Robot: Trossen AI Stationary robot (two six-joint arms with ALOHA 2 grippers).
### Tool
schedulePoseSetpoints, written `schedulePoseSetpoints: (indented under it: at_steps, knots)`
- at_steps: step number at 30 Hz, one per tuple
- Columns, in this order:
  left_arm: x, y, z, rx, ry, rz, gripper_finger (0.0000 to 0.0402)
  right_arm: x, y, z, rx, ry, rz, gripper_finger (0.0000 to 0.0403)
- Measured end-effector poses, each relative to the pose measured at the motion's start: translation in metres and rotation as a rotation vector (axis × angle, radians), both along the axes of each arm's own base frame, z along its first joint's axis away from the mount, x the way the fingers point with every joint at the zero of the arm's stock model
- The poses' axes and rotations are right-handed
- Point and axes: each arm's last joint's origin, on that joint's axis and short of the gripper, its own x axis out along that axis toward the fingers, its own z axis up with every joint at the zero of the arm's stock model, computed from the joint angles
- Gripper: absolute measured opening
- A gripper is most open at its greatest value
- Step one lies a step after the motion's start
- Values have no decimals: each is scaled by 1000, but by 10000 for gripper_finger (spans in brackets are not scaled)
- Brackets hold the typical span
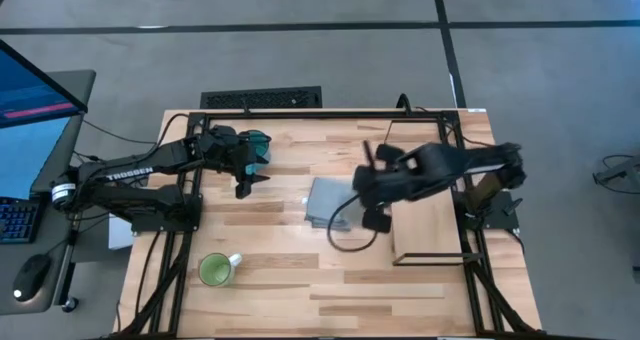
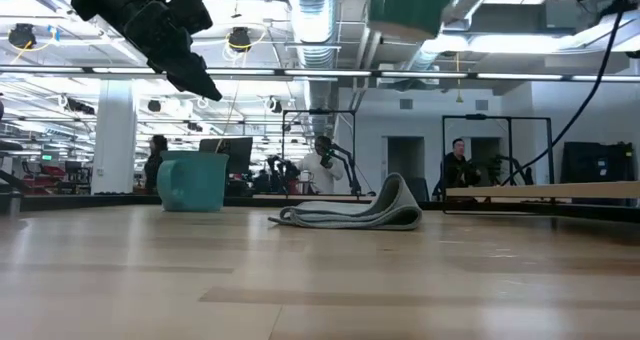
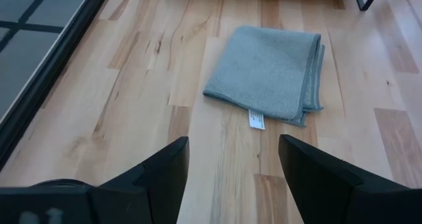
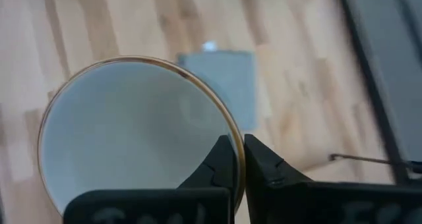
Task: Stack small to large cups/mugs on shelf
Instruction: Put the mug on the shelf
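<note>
Mugs number three. At the left of the table (image 1: 300,280), the light green mug (image 1: 214,270) stands alone near the front corner, handle toward the middle, with bare wood open all around it. The teal mug (image 1: 259,140) stands near the table's far edge, partly under the left arm; in the low view it sits upright (image 2: 194,181), handle on its left. The left end effector (image 1: 252,180) hangs just beside it, above the table, its fingers (image 3: 158,174) partly open and holding nothing.

One folded grey-blue cloth (image 1: 328,200) lies flat mid-table, a small white tag at its edge, with clear planks in front of it.

The third mug (image 4: 132,132) is off the table, raised high in the low view (image 2: 405,5). It has a pale inside and a thin brown rim; its outer wall looks dark green from below. The right end effector (image 4: 237,148) pinches its rim, one finger inside and one outside, over the gap between the cloth and the shelf (image 1: 430,230).

This one shelf, a light-wood board in a thin black wire frame, stands along the table's right edge with nothing on its visible top.
</note>
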Motion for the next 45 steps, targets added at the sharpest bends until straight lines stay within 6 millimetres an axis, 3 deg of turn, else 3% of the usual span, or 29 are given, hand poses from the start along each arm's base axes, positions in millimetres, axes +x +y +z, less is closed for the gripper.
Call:
schedulePoseSetpoints:
  at_steps: [11, 20, 29, 38, 45]
  knots:
    - [1, 0, -1, -8, 0, 6, 226, -57, -44, 47, -123, -168, -38, 24]
    - [1, 0, -1, -22, -2, 16, 226, -92, -84, 67, -189, -225, -136, 24]
    - [1, 0, -1, -22, -3, 16, 226, -108, -91, 74, -193, -249, -133, 24]
    - [1, 1, 0, -13, -4, 11, 226, -142, -90, 86, -198, -325, -124, 24]
    - [2, 1, 1, 2, -20, 11, 226, -164, -97, 55, -197, -223, -157, 24]
